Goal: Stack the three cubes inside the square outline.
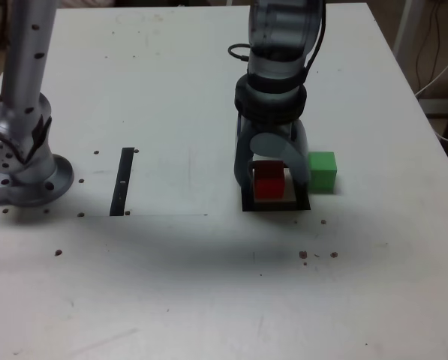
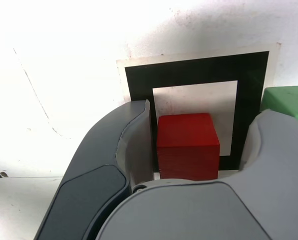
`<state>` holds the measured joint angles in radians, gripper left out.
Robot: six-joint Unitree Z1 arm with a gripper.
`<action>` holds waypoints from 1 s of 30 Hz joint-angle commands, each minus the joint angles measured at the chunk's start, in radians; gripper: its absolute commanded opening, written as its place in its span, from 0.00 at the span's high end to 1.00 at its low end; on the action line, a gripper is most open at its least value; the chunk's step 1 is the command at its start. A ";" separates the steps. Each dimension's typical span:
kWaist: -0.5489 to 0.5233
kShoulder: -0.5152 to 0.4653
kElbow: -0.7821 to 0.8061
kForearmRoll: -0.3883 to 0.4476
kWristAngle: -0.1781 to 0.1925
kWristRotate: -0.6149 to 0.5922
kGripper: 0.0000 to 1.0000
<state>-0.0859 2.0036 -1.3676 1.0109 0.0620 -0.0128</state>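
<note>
Releasing looks like the step in hand: the gripper [image 1: 269, 178] straddles the red cube [image 1: 269, 181], which sits low in the square outline [image 1: 276, 205] at centre-right of the exterior view. Its jaws stand partly apart, with a visible gap on one side of the cube in the wrist view. A straight lift, I judge, would avoid nudging it. Right of the outline stands the green cube [image 1: 322, 170], just beside the frame. The yellow cube shows nowhere, and the fingers hide the red cube's flanks.
</note>
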 commanded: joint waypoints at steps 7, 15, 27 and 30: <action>0.003 -0.055 0.008 0.034 0.010 -0.003 0.01; 0.028 -0.117 -0.021 0.119 0.047 -0.001 0.01; 0.186 -0.117 -0.108 0.191 0.046 0.128 0.01; 0.227 -0.103 -0.126 0.189 0.046 0.163 0.01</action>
<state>0.1161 1.8867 -1.4793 1.2025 0.1071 0.1275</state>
